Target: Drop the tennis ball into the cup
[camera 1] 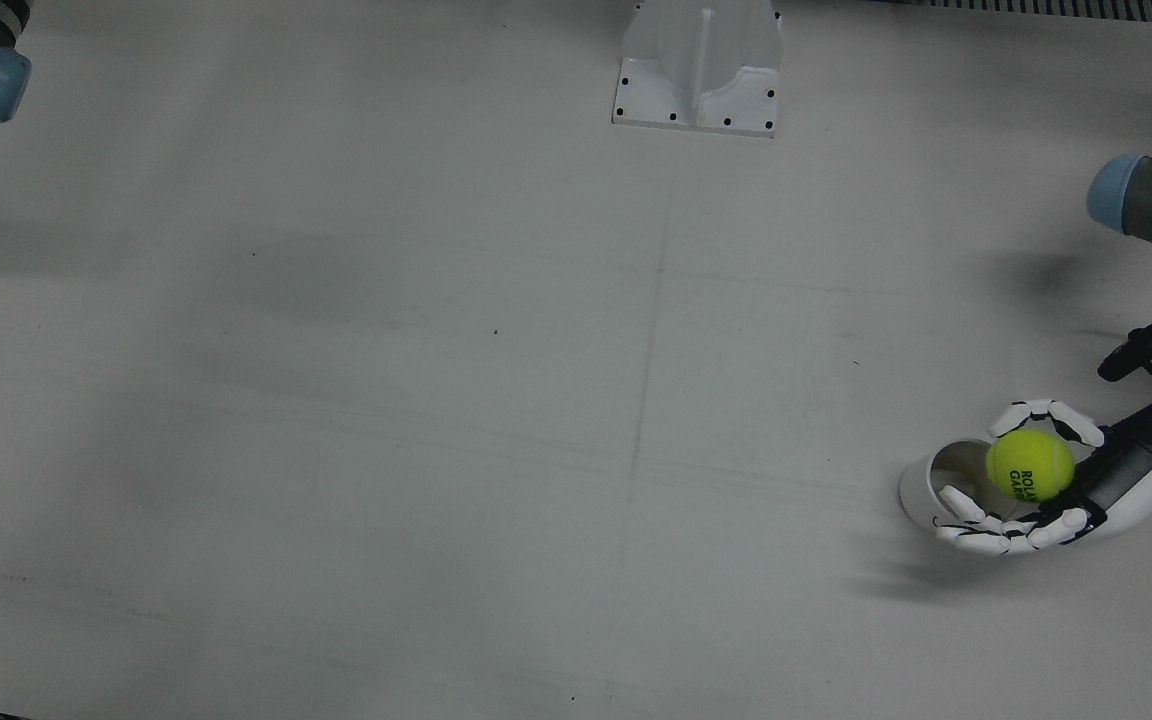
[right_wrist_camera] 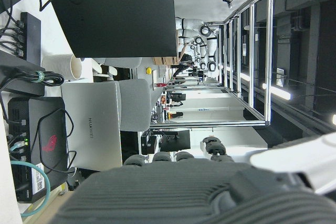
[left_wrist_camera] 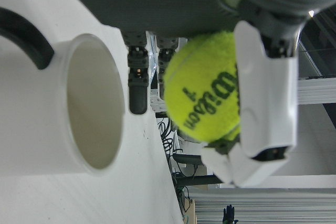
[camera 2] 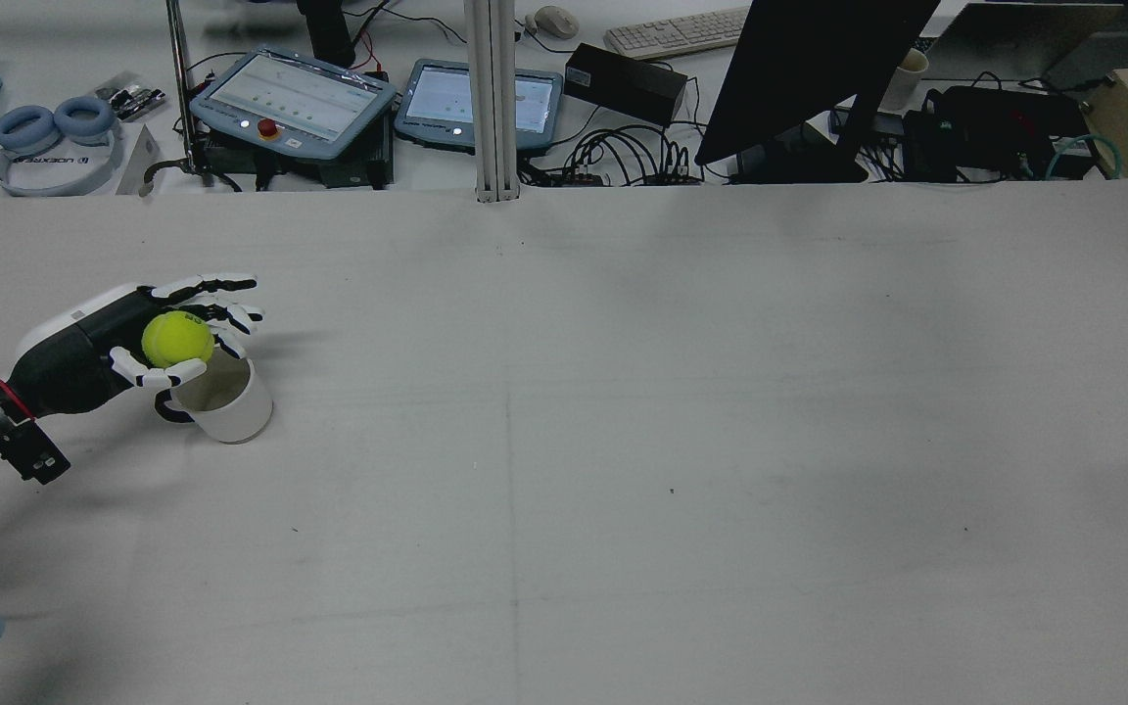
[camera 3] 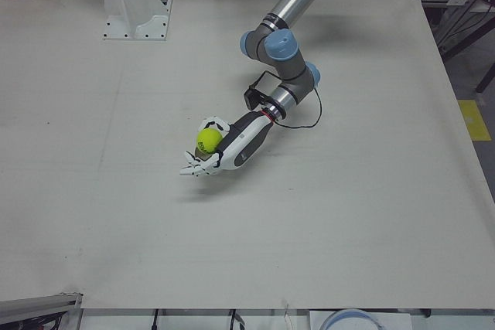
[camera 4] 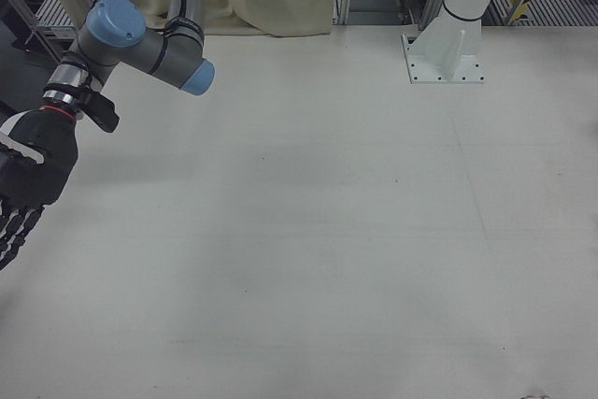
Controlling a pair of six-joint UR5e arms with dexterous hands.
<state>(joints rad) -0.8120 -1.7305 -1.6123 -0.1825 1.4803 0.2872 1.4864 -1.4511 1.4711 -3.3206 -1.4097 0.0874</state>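
My left hand (camera 1: 1086, 485) is shut on a yellow-green tennis ball (camera 1: 1029, 465) and holds it just above a white cup (camera 1: 924, 482) with a dark handle. The cup stands upright at the table's left side. In the rear view the ball (camera 2: 176, 339) sits over the far-left rim of the cup (camera 2: 228, 409), with the hand (camera 2: 94, 348) behind it. The left hand view shows the ball (left_wrist_camera: 205, 90) pinched between fingers (left_wrist_camera: 265, 93) above the cup's open mouth (left_wrist_camera: 92, 111). My right hand (camera 4: 26, 179) hangs open and empty off the table's right side.
An arm pedestal (camera 1: 698, 70) is bolted at the table's robot-side edge. Beyond the far edge in the rear view are control tablets (camera 2: 295, 98), a monitor (camera 2: 809, 69) and cables. The left arm's elbow (camera 3: 267, 44) rises over the table.
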